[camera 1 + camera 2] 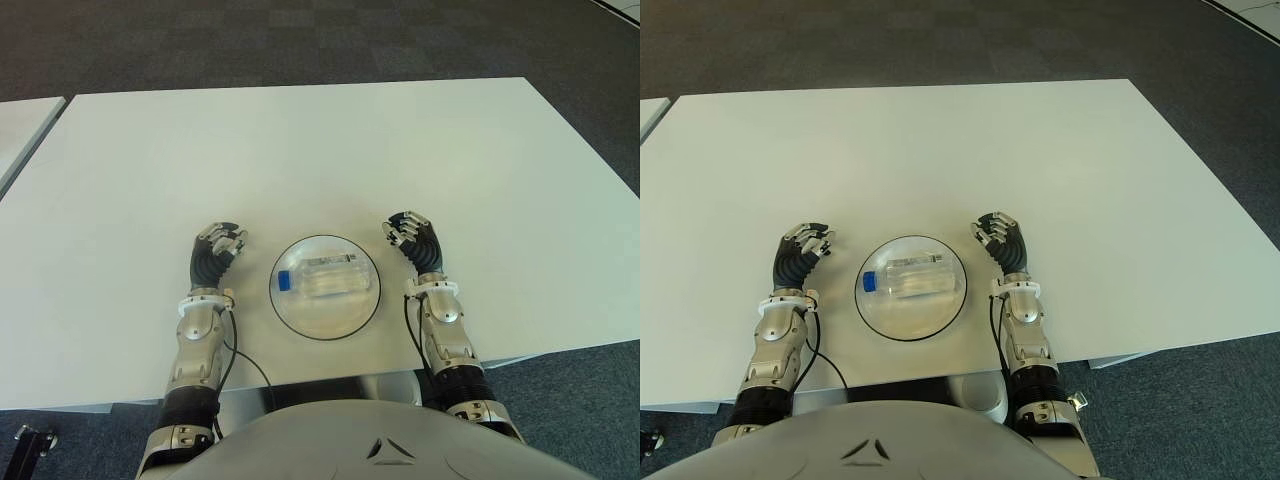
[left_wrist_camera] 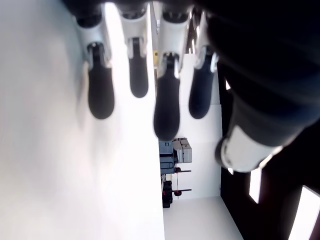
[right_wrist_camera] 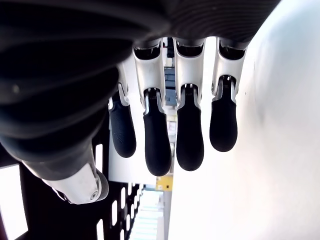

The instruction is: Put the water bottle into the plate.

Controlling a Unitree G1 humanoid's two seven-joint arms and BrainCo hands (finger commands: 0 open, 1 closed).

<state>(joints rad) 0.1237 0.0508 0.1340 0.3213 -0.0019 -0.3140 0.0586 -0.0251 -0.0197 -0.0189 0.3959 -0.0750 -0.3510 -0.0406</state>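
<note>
White table (image 1: 330, 150) fills most of the eye views; dark carpet (image 1: 300, 40) runs along the top edge of the frame.

Plate (image 1: 290, 310): round, clear or white with a dark rim, lower centre of the frame, near the table's front edge.

Water bottle (image 1: 328, 279): clear, lying on its side inside the plate, across its upper half. Blue cap (image 1: 284, 281) points toward the left of the frame. A label shows on the body; the print is too small to read.

Left hand (image 1: 218, 247): lower left of centre, just beside the plate's left rim, apart from it. Left wrist view shows its fingers (image 2: 166, 107) extended and loosely spread, with nothing between them, the white table surface beside them and the room beyond.

Right hand (image 1: 412, 238): lower right of centre, just beside the plate's right rim, also apart from it. Right wrist view shows its fingers (image 3: 157, 140) hanging side by side, relaxed, empty.

Both hands flank the plate at about the same height in the frame. Neither touches the bottle.

A second white surface (image 1: 25, 120) shows at the far left edge.
</note>
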